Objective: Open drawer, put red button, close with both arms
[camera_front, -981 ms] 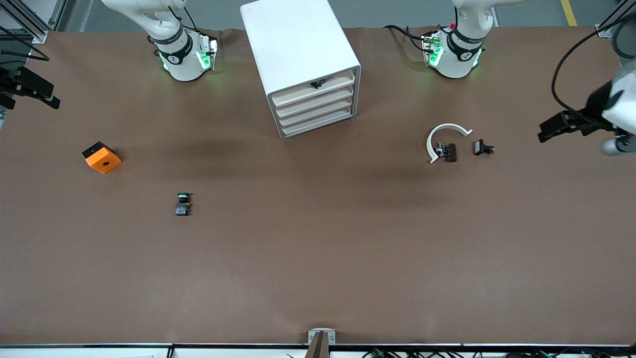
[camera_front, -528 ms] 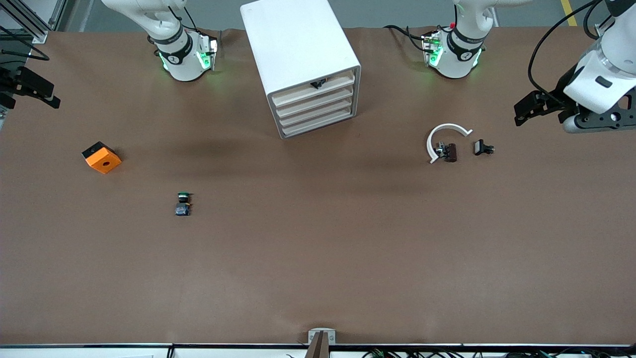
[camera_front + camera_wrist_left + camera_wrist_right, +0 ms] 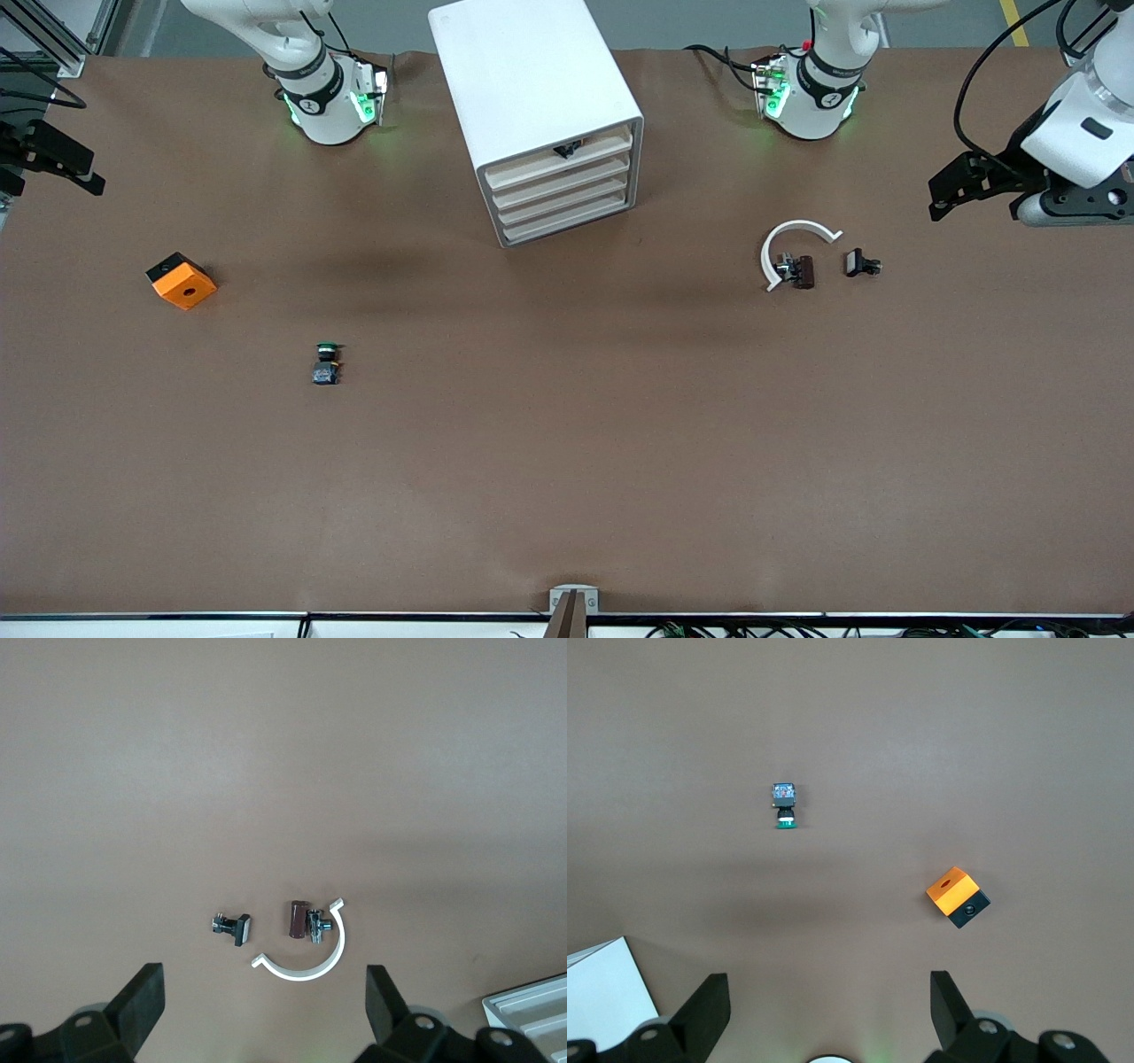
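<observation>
Grippers left and right hang open, over the table ends, cabinet between them.

We see the left arm cut off at the frame edge, the right gripper likewise, a dark bit on the top drawer, perhaps a handle, too small to tell

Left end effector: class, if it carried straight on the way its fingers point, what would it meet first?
The left end effector points down at bare table; the white curved piece lies nearest, though depth is unclear.
</observation>
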Controlling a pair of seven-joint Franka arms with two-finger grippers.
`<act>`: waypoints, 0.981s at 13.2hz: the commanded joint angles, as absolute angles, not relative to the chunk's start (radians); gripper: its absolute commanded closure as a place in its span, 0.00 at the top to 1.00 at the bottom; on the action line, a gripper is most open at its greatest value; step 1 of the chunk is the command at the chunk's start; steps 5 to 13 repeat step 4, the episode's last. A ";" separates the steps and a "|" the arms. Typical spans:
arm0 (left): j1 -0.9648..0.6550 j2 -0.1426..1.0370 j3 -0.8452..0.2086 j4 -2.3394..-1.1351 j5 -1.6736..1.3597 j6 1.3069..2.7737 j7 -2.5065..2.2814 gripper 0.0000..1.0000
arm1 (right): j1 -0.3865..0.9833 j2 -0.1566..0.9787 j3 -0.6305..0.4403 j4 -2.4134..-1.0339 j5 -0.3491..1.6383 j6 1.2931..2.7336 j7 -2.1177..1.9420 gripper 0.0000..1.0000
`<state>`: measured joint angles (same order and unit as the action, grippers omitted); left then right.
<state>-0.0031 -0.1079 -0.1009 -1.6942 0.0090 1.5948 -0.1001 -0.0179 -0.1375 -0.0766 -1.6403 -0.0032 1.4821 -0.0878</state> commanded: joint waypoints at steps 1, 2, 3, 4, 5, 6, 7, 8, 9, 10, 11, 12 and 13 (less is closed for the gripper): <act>-0.005 -0.101 -0.091 -1.649 0.012 1.589 -0.090 1.00 | -0.025 -0.153 -0.075 -1.641 0.012 1.491 -0.097 1.00; 0.001 -0.097 -0.089 -1.634 0.014 1.588 -0.091 1.00 | -0.025 -0.153 -0.075 -1.641 0.012 1.491 -0.097 1.00; 0.009 -0.091 -0.090 -1.620 0.012 1.585 -0.091 1.00 | -0.025 -0.153 -0.075 -1.641 0.014 1.491 -0.097 1.00; 0.011 -0.080 -0.091 -1.609 0.012 1.580 -0.091 1.00 | -0.025 -0.153 -0.075 -1.641 0.012 1.490 -0.097 1.00; 0.011 -0.080 -0.091 -1.609 0.012 1.580 -0.091 1.00 | -0.025 -0.153 -0.075 -1.641 0.012 1.490 -0.097 1.00; 0.011 -0.080 -0.091 -1.609 0.012 1.580 -0.091 1.00 | -0.025 -0.153 -0.075 -1.641 0.012 1.490 -0.097 1.00; 0.011 -0.080 -0.091 -1.609 0.012 1.580 -0.091 1.00 | -0.025 -0.153 -0.075 -1.641 0.012 1.490 -0.097 1.00; 0.011 -0.080 -0.091 -1.609 0.012 1.580 -0.091 1.00 | -0.025 -0.153 -0.075 -1.641 0.012 1.490 -0.097 1.00; 0.011 -0.080 -0.091 -1.609 0.012 1.580 -0.091 1.00 | -0.025 -0.153 -0.075 -1.641 0.012 1.490 -0.097 1.00; 0.011 -0.080 -0.091 -1.609 0.012 1.580 -0.091 1.00 | -0.025 -0.153 -0.075 -1.641 0.012 1.490 -0.097 1.00; 0.011 -0.080 -0.091 -1.609 0.012 1.580 -0.091 1.00 | -0.025 -0.153 -0.075 -1.641 0.012 1.490 -0.097 1.00; 0.011 -0.080 -0.091 -1.609 0.012 1.580 -0.091 1.00 | -0.025 -0.153 -0.075 -1.641 0.012 1.490 -0.097 1.00; 0.011 -0.080 -0.091 -1.609 0.012 1.580 -0.091 1.00 | -0.025 -0.153 -0.075 -1.641 0.012 1.490 -0.097 1.00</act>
